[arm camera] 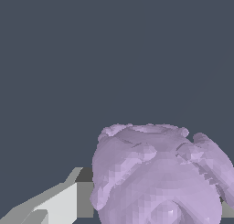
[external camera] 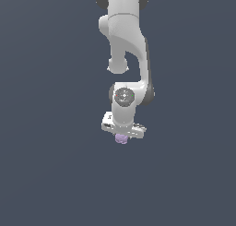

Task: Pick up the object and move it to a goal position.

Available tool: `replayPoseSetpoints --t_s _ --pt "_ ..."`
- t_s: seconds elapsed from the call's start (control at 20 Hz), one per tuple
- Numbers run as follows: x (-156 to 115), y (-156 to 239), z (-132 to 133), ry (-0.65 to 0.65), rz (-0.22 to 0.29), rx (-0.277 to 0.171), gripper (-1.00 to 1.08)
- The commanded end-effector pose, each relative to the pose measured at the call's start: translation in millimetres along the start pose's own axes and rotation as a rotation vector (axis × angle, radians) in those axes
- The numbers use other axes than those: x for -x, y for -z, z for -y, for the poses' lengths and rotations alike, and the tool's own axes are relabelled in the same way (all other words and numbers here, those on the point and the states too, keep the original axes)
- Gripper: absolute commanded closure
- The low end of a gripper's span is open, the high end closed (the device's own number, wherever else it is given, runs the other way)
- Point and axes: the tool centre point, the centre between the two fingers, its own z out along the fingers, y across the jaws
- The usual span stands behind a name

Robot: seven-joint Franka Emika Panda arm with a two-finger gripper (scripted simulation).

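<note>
The object [external camera: 121,138] is a small lumpy lilac blob that peeks out just below the white hand of the arm in the exterior view. In the wrist view the object [arm camera: 160,177] fills much of the picture, knobbly and pale purple, right between the fingers. One white and grey finger [arm camera: 59,202] presses against its side; the other finger is mostly hidden behind it. My gripper [external camera: 122,136] is shut on the object. The fingertips are hidden in the exterior view.
The white arm [external camera: 125,45] reaches down from the top of the exterior view. Everything around it is a plain dark blue-grey surface [external camera: 46,151]. No other object or goal marker shows.
</note>
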Motion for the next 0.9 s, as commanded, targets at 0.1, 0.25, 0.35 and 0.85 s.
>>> replayPoseSetpoints --t_s 0.1,0.25,0.35,0.85 --pt "0 0 0 0.0 0.0 0.0 1.08" --pt "0 0 0 0.0 0.0 0.0 1.08" --pt "0 0 0 0.0 0.0 0.0 1.08" --pt "23 18 18 0.0 0.0 0.0 1.08"
